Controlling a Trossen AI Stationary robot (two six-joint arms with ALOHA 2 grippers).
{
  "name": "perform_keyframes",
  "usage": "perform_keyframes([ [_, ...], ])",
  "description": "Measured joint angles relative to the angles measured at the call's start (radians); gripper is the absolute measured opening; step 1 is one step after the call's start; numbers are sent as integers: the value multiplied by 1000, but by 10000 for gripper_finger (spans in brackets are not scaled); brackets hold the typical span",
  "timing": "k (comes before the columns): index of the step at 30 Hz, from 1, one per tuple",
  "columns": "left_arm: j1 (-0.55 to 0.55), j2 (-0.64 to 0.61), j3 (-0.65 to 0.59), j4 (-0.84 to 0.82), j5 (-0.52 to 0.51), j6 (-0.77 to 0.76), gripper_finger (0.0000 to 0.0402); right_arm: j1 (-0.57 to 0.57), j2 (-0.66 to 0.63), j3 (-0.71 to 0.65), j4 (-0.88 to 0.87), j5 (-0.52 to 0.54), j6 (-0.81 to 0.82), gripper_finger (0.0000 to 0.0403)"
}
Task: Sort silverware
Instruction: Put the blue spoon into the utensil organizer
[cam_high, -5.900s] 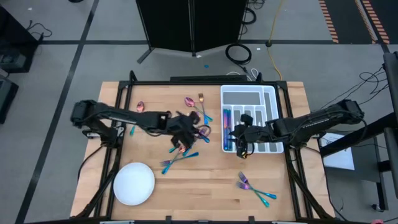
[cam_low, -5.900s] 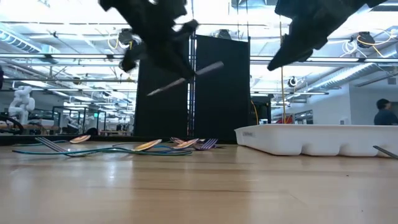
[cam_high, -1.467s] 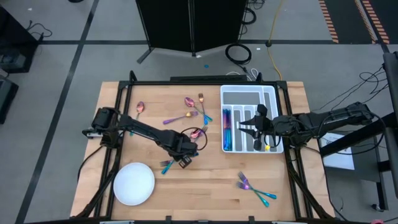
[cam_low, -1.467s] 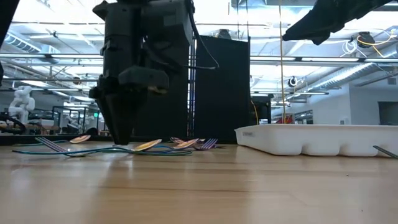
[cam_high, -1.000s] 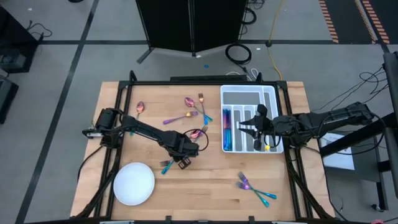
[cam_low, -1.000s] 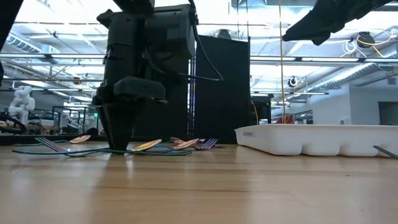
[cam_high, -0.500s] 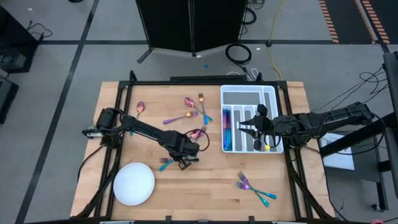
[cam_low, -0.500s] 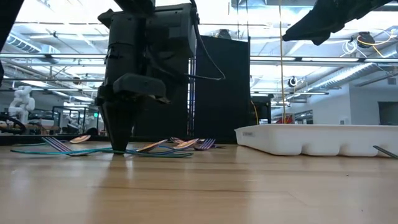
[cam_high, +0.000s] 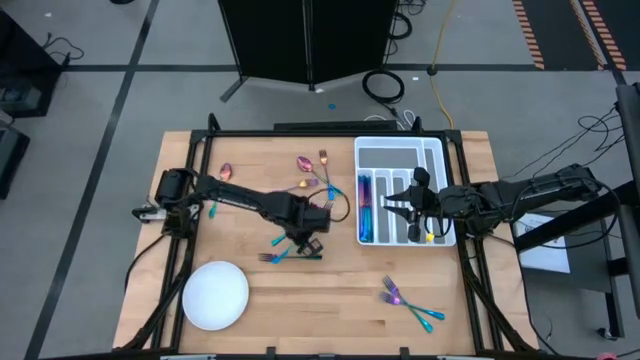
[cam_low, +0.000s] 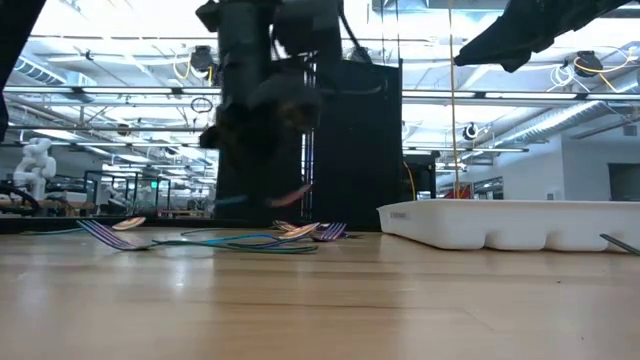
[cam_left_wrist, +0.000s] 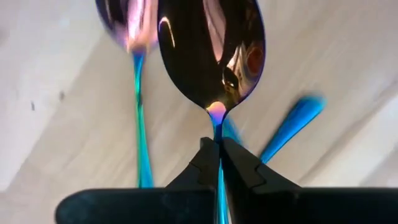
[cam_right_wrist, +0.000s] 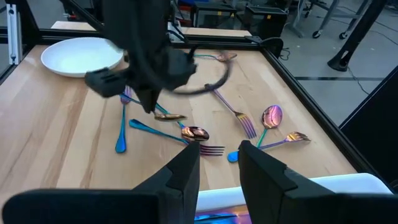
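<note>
Table (cam_high: 340, 300): pale wood, carrying everything listed below.

Tray (cam_high: 400, 155): white, divided, at the table's right; several blue and purple pieces lie in its leftmost slot.

Plate (cam_high: 215, 296): round, white, near the front left corner.

My right gripper (cam_high: 398, 211): hovers over the tray, fingers (cam_right_wrist: 186, 171) parted with a gap between them, nothing in them.

My left gripper (cam_high: 308, 240): mid-table, lifted clear of the wood, jaws pinched tight on the thin neck of a spoon (cam_left_wrist: 211, 53). The bowl, coppery pink and purple, juts out past my fingertips (cam_left_wrist: 205, 165); the teal handle runs back between them.

Silverware on the table, loose, in three lots:
- Just beside my left gripper, a fork (cam_high: 272, 257) with a teal handle lies flat.
- Toward the far edge, a spoon (cam_high: 226, 171) lies alone at the left, and a cluster of a spoon and two forks (cam_high: 315, 170) lies near the tray's left wall.
- Near the front right, a small crossed heap of forks (cam_high: 408, 302), well apart from both grippers.
</note>
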Motion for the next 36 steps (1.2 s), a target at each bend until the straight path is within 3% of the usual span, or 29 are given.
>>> perform_keyframes([
  [4, 41, -18, 55, 46, 14, -67, 8, 0, 0, 0, -4, 0, -1, 95],
  [11, 104, -18, 77, 295, 215, -191, 8, 0, -12, 0, -48, -4, 1, 95],
  [22, 129, 41, 77, 813, -75, -476, 8, 0, -130, 0, -124, -4, 19, 95],
  [30, 158, 194, 120, 986, -83, -618, 8, 0, -193, 1, -135, -4, 27, 95],
  [36, 205, 309, 244, 1005, -48, -620, 8, 0, -197, 1, -135, -4, 26, 95],
])
